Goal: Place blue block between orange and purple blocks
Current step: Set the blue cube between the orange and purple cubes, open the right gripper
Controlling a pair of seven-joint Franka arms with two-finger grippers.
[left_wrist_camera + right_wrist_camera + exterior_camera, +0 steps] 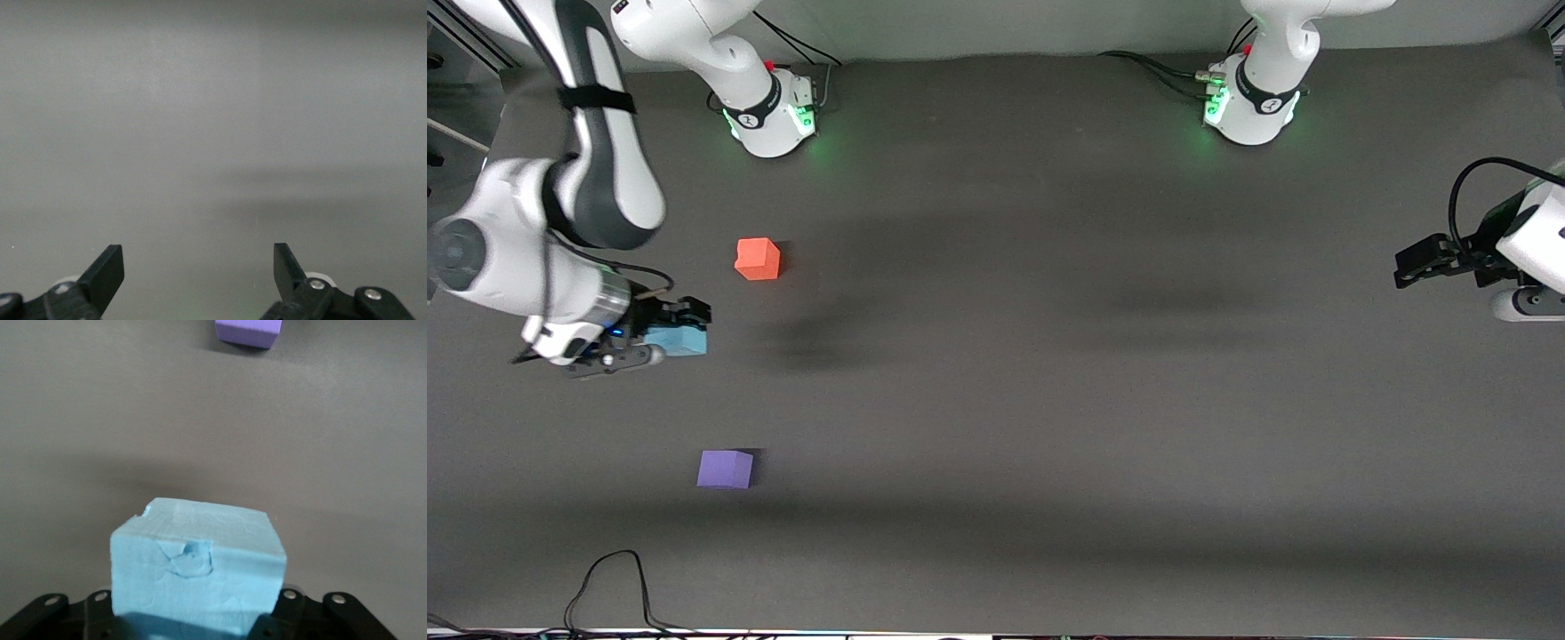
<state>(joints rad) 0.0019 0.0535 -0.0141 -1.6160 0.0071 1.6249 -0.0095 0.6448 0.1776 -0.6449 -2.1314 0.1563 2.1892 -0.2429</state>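
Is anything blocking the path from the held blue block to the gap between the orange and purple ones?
Nothing visible. The right end effector holds the blue block; only bare table lies between the orange block and purple block.

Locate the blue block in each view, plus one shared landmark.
Front view: blue block in the right tool, between the orange block and purple block.
Left wrist view: not in it.
Right wrist view: fills the foreground.
Shared landmark: purple block.

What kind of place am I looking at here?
Probably a robotics lab: two white arms bolted to a dark table; the right gripper holds a blue block near orange and purple blocks.
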